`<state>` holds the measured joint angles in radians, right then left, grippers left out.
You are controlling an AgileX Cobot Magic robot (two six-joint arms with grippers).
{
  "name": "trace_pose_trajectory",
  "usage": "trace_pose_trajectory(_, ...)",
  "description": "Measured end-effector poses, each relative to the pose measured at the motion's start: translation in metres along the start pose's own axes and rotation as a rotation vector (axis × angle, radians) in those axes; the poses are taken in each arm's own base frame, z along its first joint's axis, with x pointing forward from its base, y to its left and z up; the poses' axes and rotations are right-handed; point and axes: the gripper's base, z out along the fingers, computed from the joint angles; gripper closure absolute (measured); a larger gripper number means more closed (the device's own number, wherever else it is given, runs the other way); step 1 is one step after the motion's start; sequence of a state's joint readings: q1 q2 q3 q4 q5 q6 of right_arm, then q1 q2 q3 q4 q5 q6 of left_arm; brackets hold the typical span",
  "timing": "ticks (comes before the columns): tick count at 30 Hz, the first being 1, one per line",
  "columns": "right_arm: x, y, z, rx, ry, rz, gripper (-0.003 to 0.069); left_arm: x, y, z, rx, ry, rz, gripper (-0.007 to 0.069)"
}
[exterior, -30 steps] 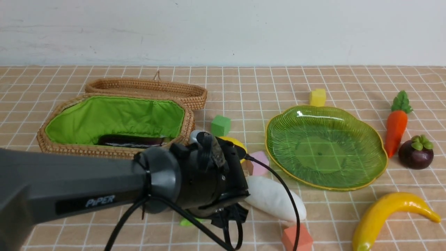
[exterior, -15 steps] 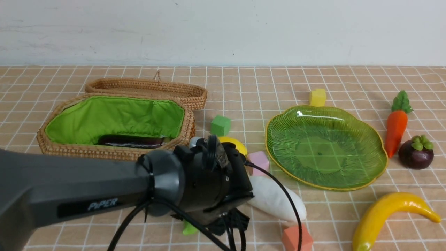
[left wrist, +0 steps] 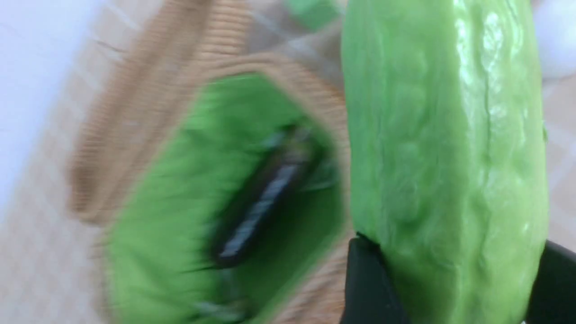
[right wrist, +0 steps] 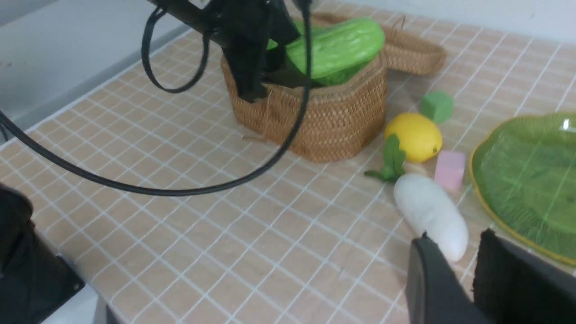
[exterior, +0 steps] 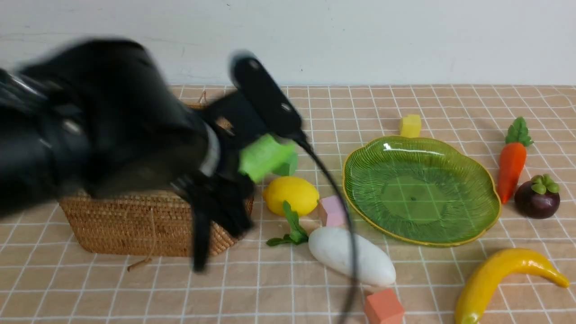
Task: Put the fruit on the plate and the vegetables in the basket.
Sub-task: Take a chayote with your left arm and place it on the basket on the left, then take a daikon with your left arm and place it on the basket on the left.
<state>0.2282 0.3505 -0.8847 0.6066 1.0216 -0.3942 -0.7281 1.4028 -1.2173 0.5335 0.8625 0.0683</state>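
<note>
While the left gripper clamps the bumpy light green cucumber between its black fingers, the vegetable hangs clear of the tabletop, above the end of the wicker basket nearest the lemon. It does not touch the green lining. The left arm appears blurred in the front view and hides most of the basket's opening. From the left wrist, the dark purple eggplant is seen lying on the lining inside the basket. The flat wicker lid rests on the tabletop just behind the basket. The lemon sits on the tabletop between the basket and the green glass plate. The white radish lies in front of the lemon, its leaves towards the basket, with the pink cube just beside it. The carrot and the mangosteen lie close together to the right of the plate, and the banana lies in front of the plate's right side. The green cube stands behind the lemon, partly hidden by the cucumber. The yellow cube stands just behind the plate's far rim, and the orange cube lies near the radish's root end. The right gripper hangs high above the tabletop, well away from the radish, its jaws a little apart with nothing between them.
</note>
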Motion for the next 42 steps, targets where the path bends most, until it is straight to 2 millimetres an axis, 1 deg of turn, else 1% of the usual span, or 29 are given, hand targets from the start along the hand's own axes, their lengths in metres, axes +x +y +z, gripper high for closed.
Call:
trace_pose_trajectory(3, -0.004, -0.002, 0.0, 0.017, -0.04, -0.014, 0.0477, 0.021, 0.032, 0.017, -0.012, 0.058, 0.053, 0.0222)
trace_pose_trajectory(6, -0.005, -0.002, 0.0, 0.022, -0.051, -0.015, 0.0476, 0.041, 0.052, 0.042, 0.015, 0.128, 0.112, 0.0222)
trace_pose_trajectory(10, -0.005, -0.002, 0.0, 0.023, -0.055, -0.015, 0.0474, 0.06, 0.068, 0.07, 0.031, 0.187, 0.115, 0.0222)
trace_pose_trajectory(14, -0.005, -0.002, 0.0, 0.023, -0.055, -0.015, 0.0472, 0.066, 0.079, 0.08, -0.018, 0.164, 0.051, 0.022)
trace_pose_trajectory(15, -0.005, -0.002, 0.0, 0.023, -0.055, -0.015, 0.0471, 0.066, 0.08, 0.08, -0.029, 0.157, 0.043, 0.0207)
trace_pose_trajectory(18, -0.005, -0.002, 0.0, 0.024, -0.056, -0.015, 0.047, 0.064, 0.083, 0.079, -0.069, 0.144, -0.006, 0.0076)
trace_pose_trajectory(19, -0.005, -0.002, 0.0, 0.024, -0.056, -0.015, 0.047, 0.063, 0.082, 0.079, -0.07, 0.143, -0.016, 0.0064)
trace_pose_trajectory(20, -0.005, -0.002, 0.0, 0.024, -0.056, -0.013, 0.047, 0.061, 0.079, 0.078, -0.069, 0.145, -0.065, -0.0006)
trace_pose_trajectory(21, -0.005, -0.002, 0.0, 0.026, -0.052, -0.009, 0.0468, 0.058, 0.075, 0.075, -0.059, 0.143, -0.092, -0.0025)
trace_pose_trajectory(23, -0.004, -0.002, -0.001, 0.028, -0.041, -0.003, 0.0468, 0.052, 0.067, 0.072, -0.036, 0.138, -0.11, -0.0031)
trace_pose_trajectory(24, -0.004, -0.003, -0.002, 0.041, -0.014, 0.002, 0.0468, 0.04, 0.052, 0.065, 0.011, 0.114, -0.106, -0.0013)
trace_pose_trajectory(25, -0.003, -0.003, -0.003, 0.049, 0.001, 0.005, 0.0466, 0.034, 0.044, 0.062, 0.035, 0.101, -0.095, 0.0001)
trace_pose_trajectory(26, -0.002, -0.003, -0.005, 0.063, 0.023, 0.009, 0.0465, 0.018, 0.021, 0.056, 0.103, 0.062, -0.04, 0.0048)
trace_pose_trajectory(27, -0.002, -0.003, -0.005, 0.064, 0.025, 0.009, 0.0465, 0.016, 0.018, 0.055, 0.118, 0.056, -0.038, 0.0064)
trace_pose_trajectory(28, -0.001, -0.004, -0.006, 0.072, 0.045, 0.015, 0.0465, 0.002, -0.003, 0.05, 0.186, 0.018, 0.022, 0.0125)
trace_pose_trajectory(29, -0.001, -0.004, -0.006, 0.073, 0.052, 0.018, 0.0465, -0.003, -0.009, 0.049, 0.204, 0.007, 0.039, 0.0143)
trace_pose_trajectory(30, 0.0, -0.004, -0.006, 0.075, 0.063, 0.021, 0.0463, -0.013, -0.022, 0.046, 0.245, -0.021, 0.076, 0.0179)
trace_pose_trajectory(31, 0.001, -0.004, -0.005, 0.073, 0.081, 0.025, 0.0463, -0.026, -0.036, 0.047, 0.288, -0.046, 0.112, 0.0237)
trace_pose_trajectory(32, 0.002, -0.004, -0.005, 0.07, 0.092, 0.029, 0.0462, -0.034, -0.044, 0.05, 0.309, -0.055, 0.134, 0.0265)
trace_pose_trajectory(33, 0.003, -0.004, -0.005, 0.067, 0.103, 0.032, 0.0461, -0.045, -0.054, 0.056, 0.332, -0.061, 0.164, 0.0298)
trace_pose_trajectory(34, 0.004, -0.004, -0.005, 0.064, 0.112, 0.036, 0.046, -0.052, -0.06, 0.062, 0.343, -0.058, 0.184, 0.0314)
trace_pose_trajectory(35, 0.005, -0.003, -0.005, 0.059, 0.125, 0.037, 0.0459, -0.061, -0.07, 0.076, 0.36, -0.044, 0.22, 0.0327)
trace_pose_trajectory(36, 0.006, -0.003, -0.005, 0.054, 0.137, 0.04, 0.0458, -0.069, -0.072, 0.083, 0.364, -0.044, 0.238, 0.0331)
trace_pose_trajectory(39, 0.009, -0.001, -0.006, 0.036, 0.173, 0.05, 0.0457, -0.084, -0.084, 0.111, 0.395, -0.021, 0.346, 0.0321)
trace_pose_trajectory(40, 0.009, -0.001, -0.006, 0.034, 0.175, 0.05, 0.0456, -0.084, -0.086, 0.115, 0.402, -0.009, 0.357, 0.0316)
trace_pose_trajectory(42, 0.011, 0.001, -0.006, 0.015, 0.201, 0.058, 0.0454, -0.09, -0.093, 0.13, 0.438, 0.004, 0.461, 0.0275)
